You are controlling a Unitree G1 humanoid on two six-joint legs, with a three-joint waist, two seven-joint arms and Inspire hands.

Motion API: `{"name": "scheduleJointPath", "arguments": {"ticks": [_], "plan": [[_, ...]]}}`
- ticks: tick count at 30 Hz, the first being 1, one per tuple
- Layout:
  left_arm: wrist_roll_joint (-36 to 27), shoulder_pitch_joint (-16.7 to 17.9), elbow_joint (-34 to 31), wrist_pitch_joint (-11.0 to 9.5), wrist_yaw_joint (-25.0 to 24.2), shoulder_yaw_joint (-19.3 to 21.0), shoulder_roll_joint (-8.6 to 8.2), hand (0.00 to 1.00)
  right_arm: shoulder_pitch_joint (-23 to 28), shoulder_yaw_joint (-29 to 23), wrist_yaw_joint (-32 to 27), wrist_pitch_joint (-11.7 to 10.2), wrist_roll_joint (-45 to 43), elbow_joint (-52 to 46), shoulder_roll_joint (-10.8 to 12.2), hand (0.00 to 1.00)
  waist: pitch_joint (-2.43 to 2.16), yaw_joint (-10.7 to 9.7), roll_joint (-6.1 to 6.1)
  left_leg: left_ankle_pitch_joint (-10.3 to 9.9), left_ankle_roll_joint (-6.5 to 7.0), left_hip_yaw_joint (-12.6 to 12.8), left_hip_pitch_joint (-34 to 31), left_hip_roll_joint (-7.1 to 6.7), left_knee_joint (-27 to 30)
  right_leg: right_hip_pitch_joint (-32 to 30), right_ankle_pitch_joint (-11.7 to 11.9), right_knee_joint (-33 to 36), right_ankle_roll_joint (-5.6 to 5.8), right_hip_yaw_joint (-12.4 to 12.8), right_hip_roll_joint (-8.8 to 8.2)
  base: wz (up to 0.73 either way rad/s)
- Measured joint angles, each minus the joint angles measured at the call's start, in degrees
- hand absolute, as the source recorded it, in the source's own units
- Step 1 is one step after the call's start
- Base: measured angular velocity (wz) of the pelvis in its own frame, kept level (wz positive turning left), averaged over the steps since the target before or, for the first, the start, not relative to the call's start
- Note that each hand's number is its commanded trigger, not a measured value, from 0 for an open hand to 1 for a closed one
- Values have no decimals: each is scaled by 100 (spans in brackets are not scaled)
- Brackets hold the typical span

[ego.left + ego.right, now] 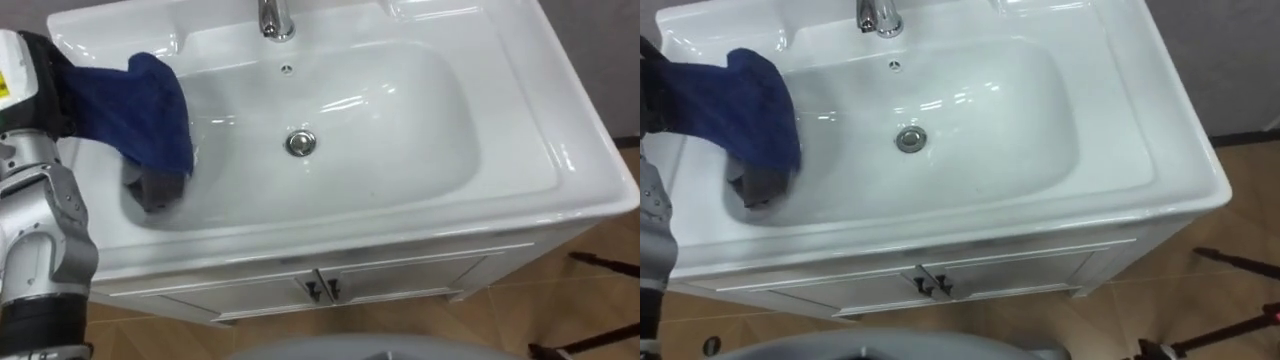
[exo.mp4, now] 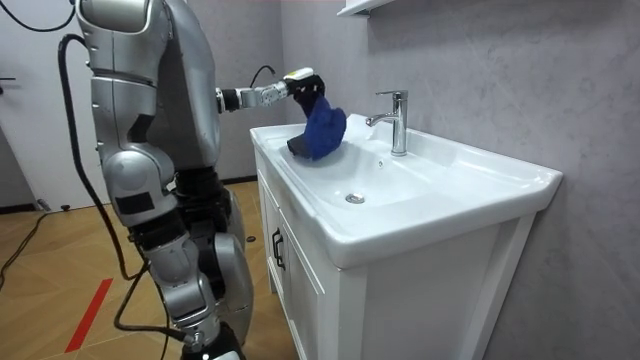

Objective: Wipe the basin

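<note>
A white basin (image 1: 560, 160) lies below me, with a chrome drain (image 1: 300, 143) in its middle and a faucet (image 1: 275, 20) at the back. A blue cloth (image 1: 140, 105) hangs over the basin's left inner wall; its dark lower end (image 1: 155, 187) touches the bowl. My left hand (image 2: 299, 82) reaches in from the left and holds the cloth by its top. In the room view I stand at the front of the vanity with that arm stretched out over the basin's far corner.
The basin sits on a white cabinet (image 1: 320, 290) with two doors and small dark handles. Wooden floor (image 1: 600, 300) shows to the right, and a grey wall (image 2: 480, 70) rises behind the faucet.
</note>
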Motion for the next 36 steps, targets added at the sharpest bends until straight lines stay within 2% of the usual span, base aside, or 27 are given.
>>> {"name": "scheduleJointPath", "arguments": {"ticks": [5,9,14,19,21,25,30,36], "plan": [[0,83,-495,-124,368,123,0,100,147,-2,46,-36,-81,4,1,0,4,16,82,0,0,2,78,2,-19,87,0,-3,0,34,9,-3],[11,86,-661,-200,582,126,1,100,153,-7,54,-36,-146,5,0,0,10,24,80,0,0,3,120,-1,-21,115,-1,-8,0,60,8,-2],[38,85,-676,-237,741,148,1,100,177,-5,55,-33,-201,23,1,0,13,143,73,0,0,-3,120,-5,-9,114,-1,-7,1,68,9,1],[7,85,-679,-318,1133,505,1,100,185,-7,77,-29,-191,43,4,0,4,268,80,0,0,-11,126,-8,11,94,0,-15,1,49,7,3],[-27,84,-697,-400,1288,693,5,100,175,-7,77,-29,-192,36,7,0,1,288,94,0,0,-23,105,-9,18,112,0,-19,3,25,3,4],[-36,75,-889,-417,1628,948,12,100,175,-7,81,-29,-184,33,19,0,0,302,134,0,0,-83,114,-13,15,145,1,-18,3,-29,-6,7],[-35,75,-1311,-531,1907,1065,16,100,121,-7,148,-53,-184,-1,19,0,13,310,124,0,0,-144,117,-25,10,158,4,-83,8,-46,-6,5],[-31,77,-1597,-656,1974,1083,16,100,149,-6,228,-50,-185,46,18,0,27,313,113,0,1,-147,107,-49,10,153,4,-96,29,-62,-31,1]]}}
